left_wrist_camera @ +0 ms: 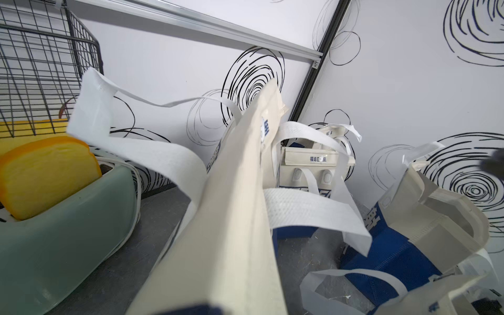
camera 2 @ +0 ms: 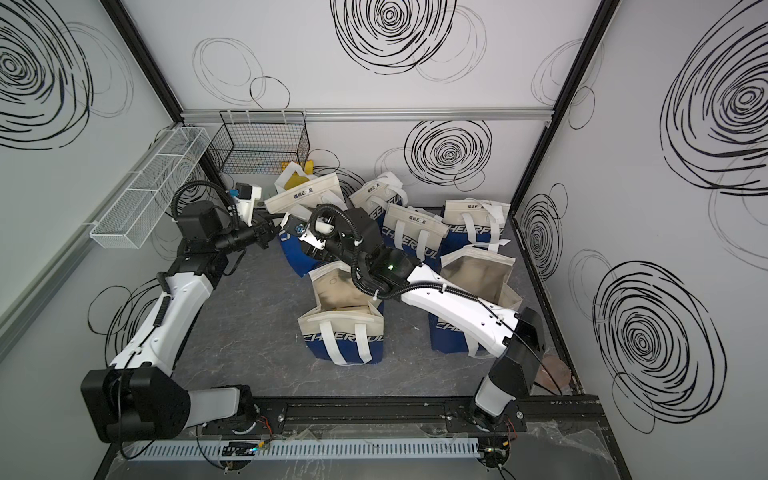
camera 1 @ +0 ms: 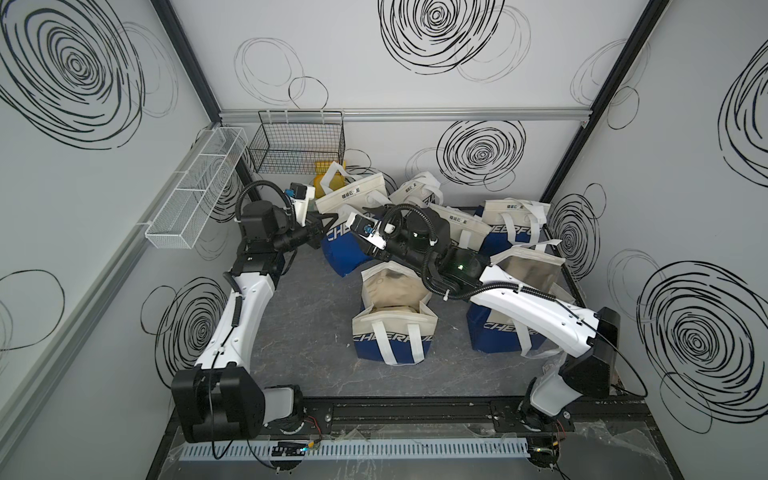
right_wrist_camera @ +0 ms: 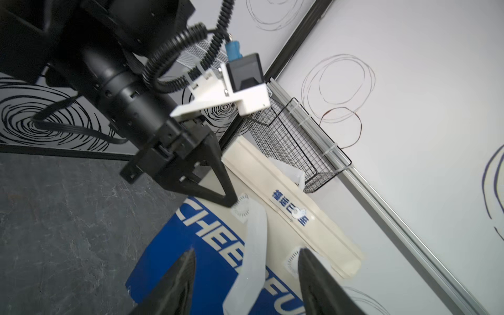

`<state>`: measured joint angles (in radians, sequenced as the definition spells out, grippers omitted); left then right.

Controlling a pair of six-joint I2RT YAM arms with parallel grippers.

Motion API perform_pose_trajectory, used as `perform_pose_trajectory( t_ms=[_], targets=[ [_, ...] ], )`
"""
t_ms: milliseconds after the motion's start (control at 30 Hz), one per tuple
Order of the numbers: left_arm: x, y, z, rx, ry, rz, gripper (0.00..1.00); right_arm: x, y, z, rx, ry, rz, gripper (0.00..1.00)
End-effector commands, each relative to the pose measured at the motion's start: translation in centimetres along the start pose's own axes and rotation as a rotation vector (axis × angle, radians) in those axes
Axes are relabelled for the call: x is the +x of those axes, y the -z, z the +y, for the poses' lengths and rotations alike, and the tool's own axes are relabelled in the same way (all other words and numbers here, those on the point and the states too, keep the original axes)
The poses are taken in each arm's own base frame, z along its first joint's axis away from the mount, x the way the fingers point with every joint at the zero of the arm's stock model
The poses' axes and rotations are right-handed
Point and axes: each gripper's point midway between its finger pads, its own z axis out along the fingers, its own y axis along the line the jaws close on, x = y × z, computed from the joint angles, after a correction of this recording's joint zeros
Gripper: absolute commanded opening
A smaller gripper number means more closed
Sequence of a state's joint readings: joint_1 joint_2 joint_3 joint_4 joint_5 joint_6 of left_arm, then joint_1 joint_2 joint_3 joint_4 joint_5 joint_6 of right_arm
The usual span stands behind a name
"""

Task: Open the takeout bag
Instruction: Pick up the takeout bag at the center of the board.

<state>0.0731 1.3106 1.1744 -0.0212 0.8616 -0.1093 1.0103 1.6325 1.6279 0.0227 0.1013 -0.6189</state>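
Your right wrist view shows what the top views hide: the left gripper (right_wrist_camera: 229, 200) is pressed together, pinching the cream top edge of the takeout bag (right_wrist_camera: 207, 261). The right gripper (right_wrist_camera: 245, 283) stands spread either side of its white handle (right_wrist_camera: 253, 245). The bag stands back left, crowded by other bags (camera 1: 515, 224). Bare floor (camera 1: 299, 340) lies in front.

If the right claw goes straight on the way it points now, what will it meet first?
Most likely the white handle strap of the takeout bag, lying between the open fingers of the right claw; depth is unclear.
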Motion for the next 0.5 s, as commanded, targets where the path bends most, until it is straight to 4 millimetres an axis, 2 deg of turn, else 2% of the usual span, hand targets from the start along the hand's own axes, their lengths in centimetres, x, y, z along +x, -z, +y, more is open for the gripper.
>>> perform_pose_trajectory(
  t_ms=[0,200,467],
  targets=[
    [-1.7,-0.2,-2.5,0.011,0.036,-0.019,0.00,-3.7,-0.1,-1.3,0.079,0.037,-0.123,0.62],
    [-1.1,-0.5,-5.8,0.029,0.045,-0.004,0.00,-5.2,-1.0,-1.8,0.136,0.040,-0.177,0.58],
    [-1.4,0.4,-7.8,0.026,0.018,-0.024,0.00,-4.0,-2.1,-1.7,0.205,0.051,-0.135,0.44]
  ],
)
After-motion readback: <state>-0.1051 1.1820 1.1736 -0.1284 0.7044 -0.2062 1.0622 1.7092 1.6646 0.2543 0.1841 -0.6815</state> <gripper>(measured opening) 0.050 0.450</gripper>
